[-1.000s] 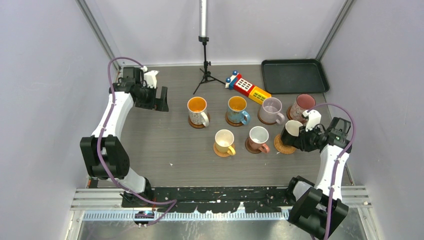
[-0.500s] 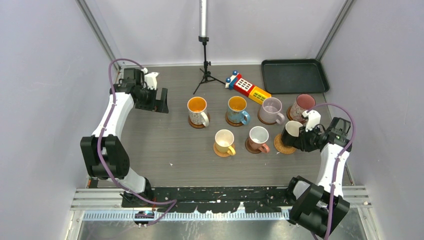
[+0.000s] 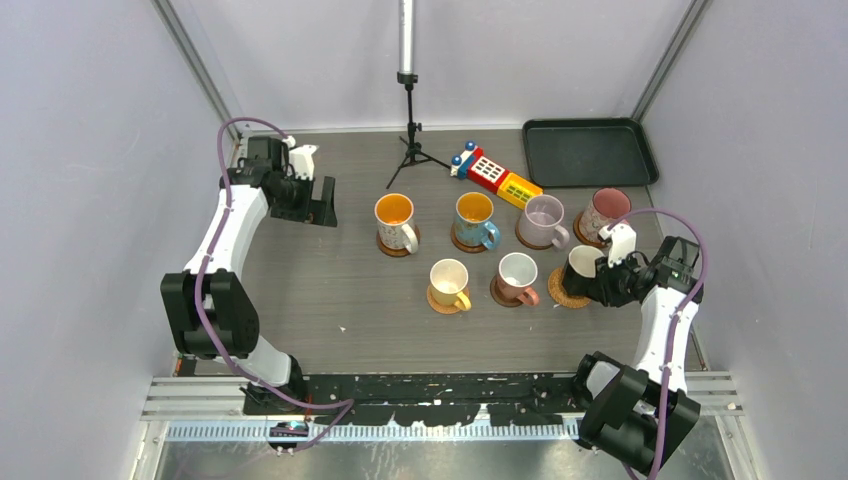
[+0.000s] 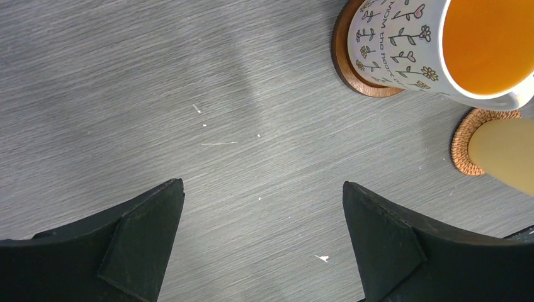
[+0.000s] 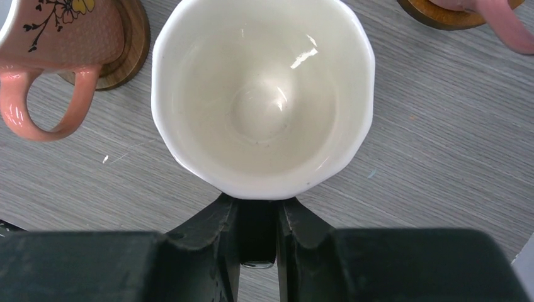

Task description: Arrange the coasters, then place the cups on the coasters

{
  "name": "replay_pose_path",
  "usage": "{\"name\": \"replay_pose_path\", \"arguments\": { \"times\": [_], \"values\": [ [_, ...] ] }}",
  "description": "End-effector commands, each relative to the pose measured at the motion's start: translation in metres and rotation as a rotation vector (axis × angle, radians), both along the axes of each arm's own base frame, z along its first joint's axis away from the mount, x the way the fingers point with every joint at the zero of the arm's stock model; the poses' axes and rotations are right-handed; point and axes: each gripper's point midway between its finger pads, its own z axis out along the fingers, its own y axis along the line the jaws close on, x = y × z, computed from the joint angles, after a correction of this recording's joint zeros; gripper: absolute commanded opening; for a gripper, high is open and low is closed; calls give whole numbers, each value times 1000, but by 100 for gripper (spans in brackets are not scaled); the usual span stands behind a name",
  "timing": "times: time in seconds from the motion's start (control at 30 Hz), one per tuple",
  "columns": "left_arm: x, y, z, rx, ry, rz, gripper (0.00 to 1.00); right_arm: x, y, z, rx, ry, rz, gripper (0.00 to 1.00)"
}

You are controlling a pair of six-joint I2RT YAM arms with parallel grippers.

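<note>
Now the right hand [image 5: 257, 229] is clamped on the handle of the black cup [image 3: 583, 264], which is only partly over the woven coaster [image 3: 560, 293], so releasing here could leave it tilted off the rim, while the left hand [image 4: 261, 236] gapes wide.

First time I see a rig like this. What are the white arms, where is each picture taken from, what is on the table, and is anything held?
Two robot arms are bolted at the near edge of the table, each with a two-finger gripper. The wide picture looks down from above and behind; the other two come from wrist cameras, so the black shapes below are the fingers. The left gripper is open and empty. The right gripper is shut on the handle of a black cup, white inside, over a woven coaster. Six other mugs stand on coasters. A tray, toy block and tripod sit farther back.
</note>
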Motion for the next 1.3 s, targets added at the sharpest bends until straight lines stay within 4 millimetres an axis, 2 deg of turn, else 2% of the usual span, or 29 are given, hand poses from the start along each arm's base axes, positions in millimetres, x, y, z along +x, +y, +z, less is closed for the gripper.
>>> {"name": "replay_pose_path", "arguments": {
  "times": [0.0, 0.2, 0.47, 0.6, 0.77, 0.97, 1.13, 1.27],
  "values": [
    [6, 0, 4, -2, -31, -3, 100, 0, 1, 3, -22, -28, 44, 31],
    [7, -2, 3, -12, -22, -8, 100, -13, 3, -2, -29, 41, 95, 44],
    [8, -3, -1, -21, -22, -6, 100, -31, 10, 5, -42, 99, 191, 52],
    [6, -4, -5, -35, -16, 5, 100, -36, 7, 11, -67, 122, 202, 55],
    [4, -4, -5, -33, -24, 1, 100, -41, 1, 29, -105, 149, 217, 61],
    [-1, -1, -3, -9, -2, -7, 100, -44, -4, 65, -130, 178, 247, 68],
    [-4, 1, 6, 8, 19, -18, 100, -19, -11, 102, -93, 139, 183, 73],
    [3, 6, 24, 38, 22, -27, 100, 28, -17, 130, -11, 93, 68, 76]
  ]
}}
